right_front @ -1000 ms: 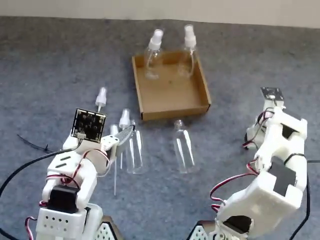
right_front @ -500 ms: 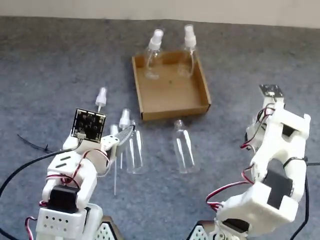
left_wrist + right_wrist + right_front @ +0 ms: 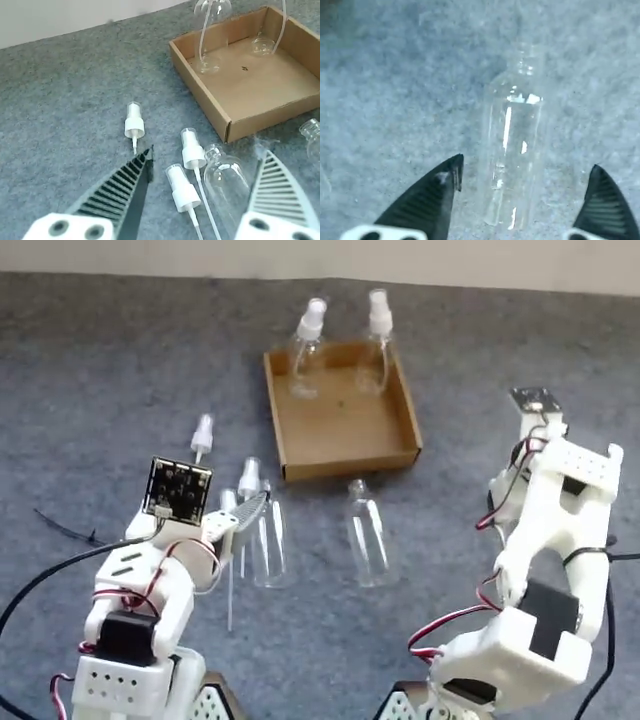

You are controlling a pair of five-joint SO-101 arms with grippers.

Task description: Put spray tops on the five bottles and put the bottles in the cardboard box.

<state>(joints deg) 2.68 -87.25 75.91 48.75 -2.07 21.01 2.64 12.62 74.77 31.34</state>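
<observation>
Two capped bottles (image 3: 303, 355) (image 3: 374, 345) stand inside the cardboard box (image 3: 350, 462) against its far wall, so two of five appear complete.

To the right of the box, the right gripper (image 3: 526, 165), fingers spread, hangs over an uncapped bottle (image 3: 367, 535) lying on the table (image 3: 120, 360).

The left gripper (image 3: 206, 154), also spread, hangs over three loose spray tops (image 3: 134, 125) and another bare bottle (image 3: 226, 181).

The R arm (image 3: 555, 530) has moved. Its far end w/ the small cam board (image 3: 535, 400) mostly went up, higher over the table, & only a tiny bit across it. The middle part of the arm stands up taller now. The big white block near the base swung lower & a bit inward, & the red wires (image 3: 445, 625) by it shifted w/ it.
</observation>
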